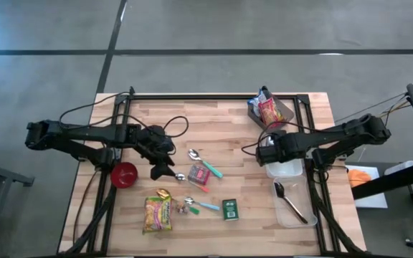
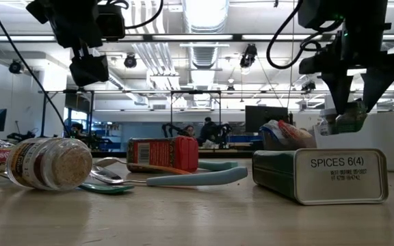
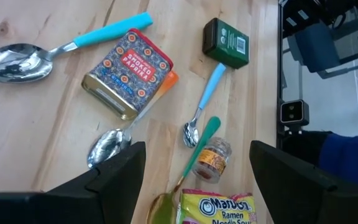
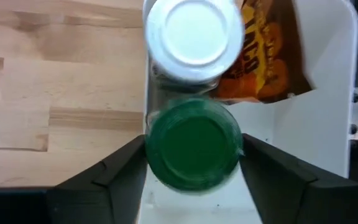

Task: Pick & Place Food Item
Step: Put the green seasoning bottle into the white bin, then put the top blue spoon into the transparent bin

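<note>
My right gripper [image 4: 193,158] hangs over a clear container [image 1: 287,170] at the table's right side, part open around a green-lidded jar [image 4: 193,144]. Beside that jar in the container stand a white-lidded jar [image 4: 193,34] and an orange packet [image 4: 267,56]. My left gripper [image 1: 160,169] hovers open above the table's middle left, nothing between its fingers. Below it lie a smoked paprika tin [image 3: 128,71], a green spices tin [image 3: 227,42], a small spice jar [image 3: 211,158], a ramen packet [image 1: 158,213] and several spoons. My right gripper has the green lid between its two fingers [image 4: 114,171], one on each side. The fingers come from above, pointing steeply down. The jar [image 2: 344,121] is upright below them; whether its base rests in the container does not show.
A red bowl [image 1: 124,174] sits at the left edge near the left arm. A basket of snack packets [image 1: 269,109] stands at the far right. A second clear bin [image 1: 292,204] with a black spoon lies near the front right. Bare wood shows at the far middle.
</note>
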